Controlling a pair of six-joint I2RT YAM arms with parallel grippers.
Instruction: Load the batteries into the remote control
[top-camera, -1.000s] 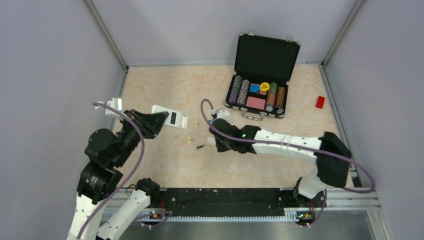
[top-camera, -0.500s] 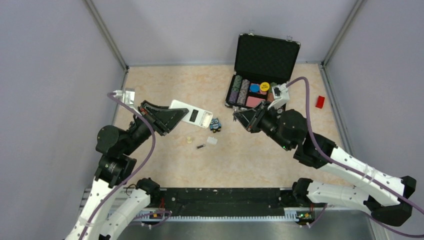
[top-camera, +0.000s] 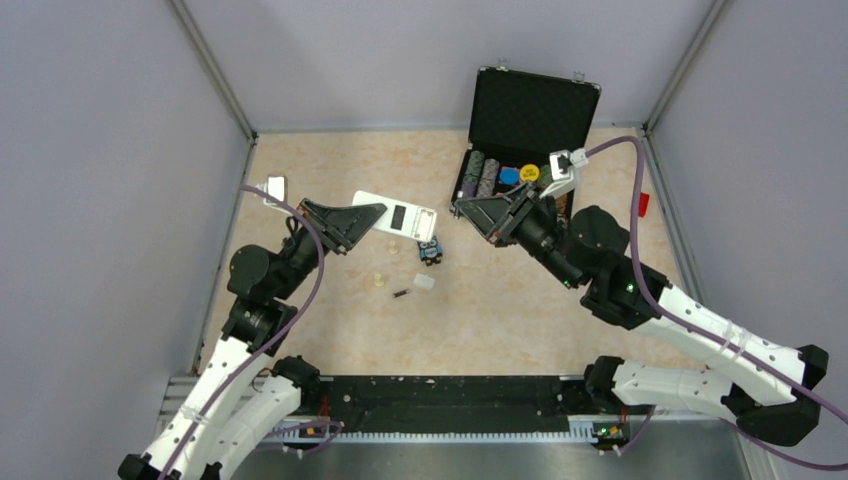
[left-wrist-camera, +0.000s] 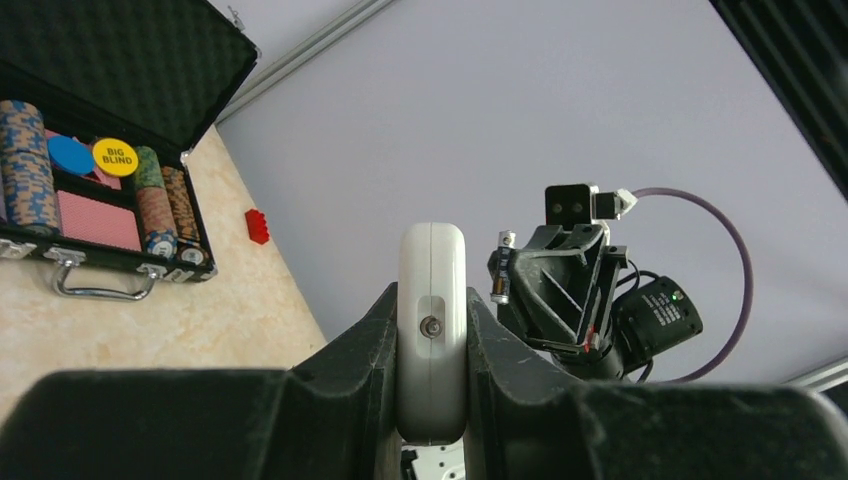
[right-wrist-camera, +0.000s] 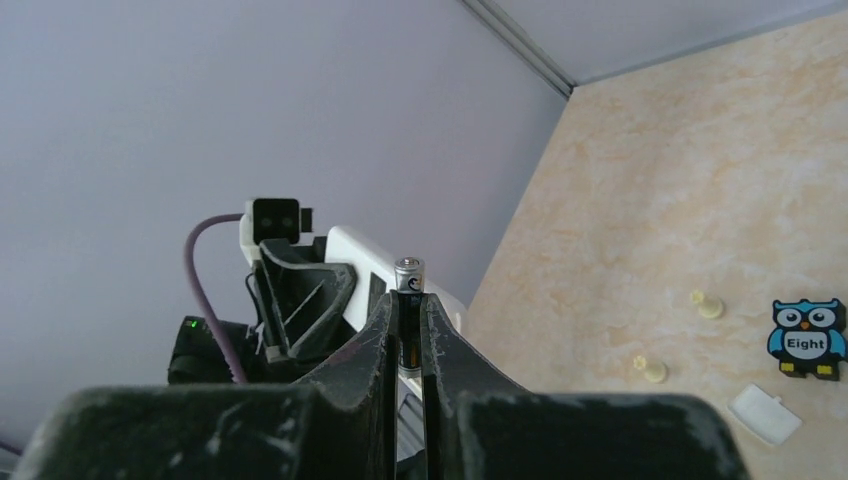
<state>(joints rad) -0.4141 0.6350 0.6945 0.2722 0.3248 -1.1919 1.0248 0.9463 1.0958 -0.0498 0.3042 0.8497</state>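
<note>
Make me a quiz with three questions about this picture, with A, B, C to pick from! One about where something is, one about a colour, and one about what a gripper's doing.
1. Where is the loose battery?
A on the table
B in a cup
C on a shelf

2. What colour is the owl toy?
A green
B blue
C yellow

3. What is the right gripper doing?
A open, empty
B shut on a spoon
C shut on a battery

Answers:
1 A, it lies on the table near the owl toy.
2 B, its body is blue.
3 C, the metal-tipped battery is pinched between its closed fingers.
</note>
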